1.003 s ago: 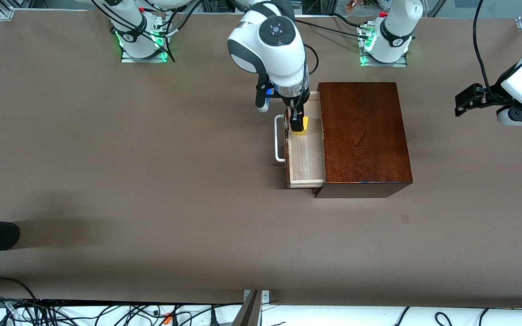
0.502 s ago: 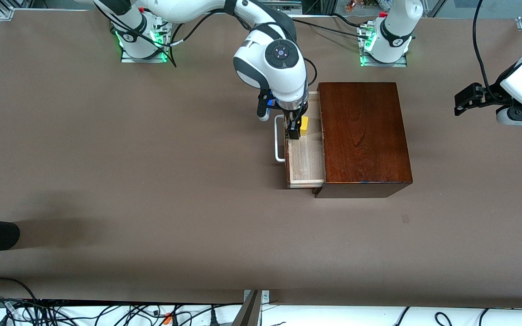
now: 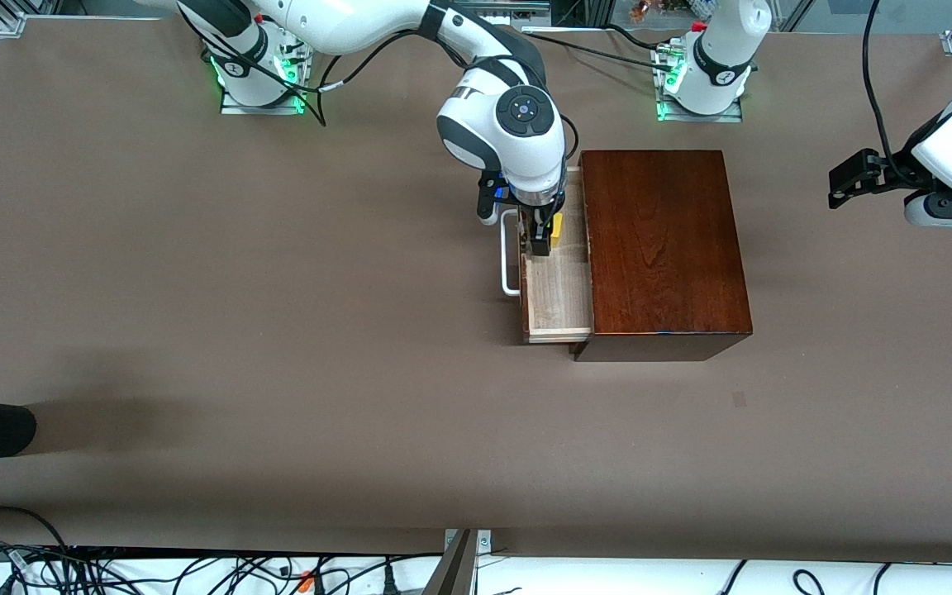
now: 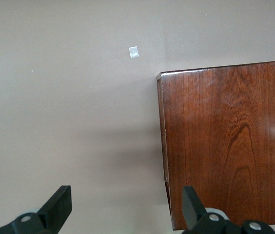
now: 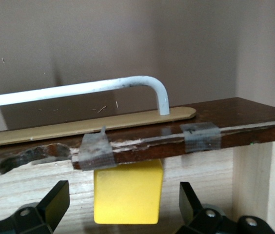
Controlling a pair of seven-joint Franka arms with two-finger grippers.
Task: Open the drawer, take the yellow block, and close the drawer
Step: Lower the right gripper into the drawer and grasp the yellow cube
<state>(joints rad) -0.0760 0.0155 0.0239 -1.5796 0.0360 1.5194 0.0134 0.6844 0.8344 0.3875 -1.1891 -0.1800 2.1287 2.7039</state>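
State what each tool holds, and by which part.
Nothing. The right tool, open, flanks the yellow block in the drawer without touching it; the left tool waits, empty.

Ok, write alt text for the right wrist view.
A small bright-yellow cube sits inside the open pale-wood drawer, between the right gripper's spread black fingers. Above it run the drawer's dark reddish-brown front edge, patched with tape, and its white U-shaped bar handle.
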